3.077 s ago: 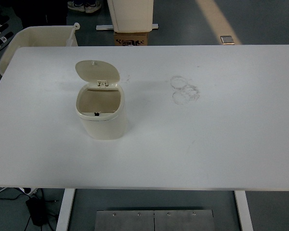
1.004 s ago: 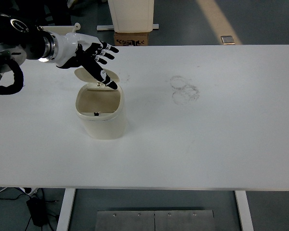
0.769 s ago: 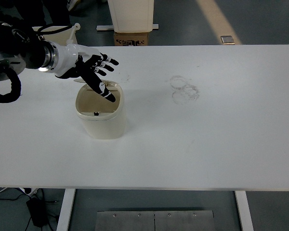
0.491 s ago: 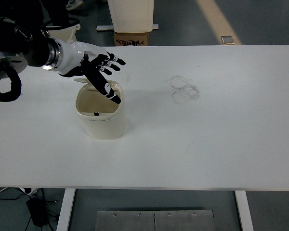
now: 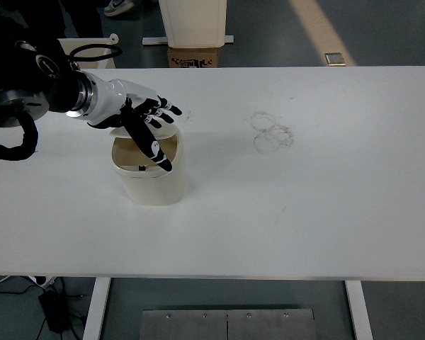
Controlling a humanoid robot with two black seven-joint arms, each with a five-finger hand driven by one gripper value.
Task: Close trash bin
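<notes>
Trash bin (image 5: 150,180): cream, upright on left half of white table (image 5: 304,205); mouth partly uncovered, lid mostly hidden under the hand. Left hand (image 5: 138,117): over the rim, fingers spread, grasping nothing. Step judged: pressing lid down. Next: push down until it latches.

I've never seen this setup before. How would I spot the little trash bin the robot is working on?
Start with the big white table and look to its left half. There stands a small cream trash bin with rounded sides, the only object standing on the table. The robot's left hand, white with black fingers spread, reaches over its open top, which sets it apart from the faint ring marks further right.
</notes>
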